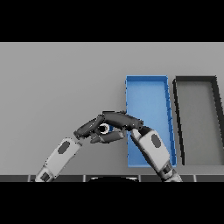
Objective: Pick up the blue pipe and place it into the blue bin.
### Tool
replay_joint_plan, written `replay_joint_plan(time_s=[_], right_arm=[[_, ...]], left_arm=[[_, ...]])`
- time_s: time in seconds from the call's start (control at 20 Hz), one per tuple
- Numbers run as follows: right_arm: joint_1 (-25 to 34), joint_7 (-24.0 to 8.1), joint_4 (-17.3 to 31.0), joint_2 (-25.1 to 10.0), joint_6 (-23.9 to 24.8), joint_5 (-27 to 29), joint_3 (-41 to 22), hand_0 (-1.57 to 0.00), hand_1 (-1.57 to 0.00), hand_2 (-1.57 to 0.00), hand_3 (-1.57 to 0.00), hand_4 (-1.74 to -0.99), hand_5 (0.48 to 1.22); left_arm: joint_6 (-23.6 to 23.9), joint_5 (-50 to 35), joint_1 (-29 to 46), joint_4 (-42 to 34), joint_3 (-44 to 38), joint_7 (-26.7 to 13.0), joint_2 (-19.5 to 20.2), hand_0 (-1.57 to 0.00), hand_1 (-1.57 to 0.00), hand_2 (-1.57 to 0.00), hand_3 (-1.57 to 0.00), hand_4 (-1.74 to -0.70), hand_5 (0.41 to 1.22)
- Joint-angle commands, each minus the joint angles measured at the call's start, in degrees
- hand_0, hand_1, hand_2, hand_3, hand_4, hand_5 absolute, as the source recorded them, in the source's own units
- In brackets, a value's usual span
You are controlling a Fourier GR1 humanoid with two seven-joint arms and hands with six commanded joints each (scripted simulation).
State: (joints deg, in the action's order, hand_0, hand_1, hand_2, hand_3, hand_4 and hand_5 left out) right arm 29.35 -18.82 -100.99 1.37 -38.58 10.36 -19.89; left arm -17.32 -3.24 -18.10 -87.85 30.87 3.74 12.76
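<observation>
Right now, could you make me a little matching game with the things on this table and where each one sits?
Things:
1. blue bin
2. dark bin
3. blue pipe
4. left hand

Places:
A. farthest right on the table
B. just left of the dark bin
C. between the two hands, left of the blue bin
D. meeting the right hand at the pipe

Pairs: 1-B, 2-A, 3-C, 4-D

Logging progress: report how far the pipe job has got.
Done: both hands have met at the blue pipe, just left of the blue bin. In hand: right hand curls over it, left hand alongside. Left: carrying it into the bin, which holds nothing visible.
</observation>
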Motion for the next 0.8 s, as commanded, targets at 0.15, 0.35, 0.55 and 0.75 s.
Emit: replay_joint_plan(time_s=[0.15,0.35,0.55,0.75], right_arm=[[0.7,-4.3,0.1,2.2,0.4,2.6,2.0,-1.57,-1.57,-1.57,-1.57,-1.492,1.22],[3.9,-13.6,0.2,4.7,4.8,18.4,6.1,-1.57,-1.57,-1.57,-1.57,-1.493,1.221],[10.4,-16.0,-0.6,-0.5,12.5,27.0,6.5,-1.57,-1.57,-1.57,-1.57,-1.492,1.221],[20.9,-14.2,0.2,-4.8,16.9,29.7,9.1,-1.57,-1.57,-1.57,-1.57,-1.494,1.221]], left_arm=[[1.1,-1.5,0.9,-1.7,-0.1,-6.0,0.3,-0.02,-0.01,-0.01,-0.01,-0.88,0.605],[1.6,-0.7,1.0,-1.3,0.4,-6.7,0.2,-0.01,0.0,-0.01,0.0,-0.87,0.543],[1.0,-1.2,1.7,-1.6,0.4,-7.0,0.8,0.0,0.0,0.0,0.0,-0.86,0.515],[1.0,-0.5,2.0,-1.8,0.8,-6.5,1.0,0.0,0.0,0.0,0.0,-0.86,0.493]])
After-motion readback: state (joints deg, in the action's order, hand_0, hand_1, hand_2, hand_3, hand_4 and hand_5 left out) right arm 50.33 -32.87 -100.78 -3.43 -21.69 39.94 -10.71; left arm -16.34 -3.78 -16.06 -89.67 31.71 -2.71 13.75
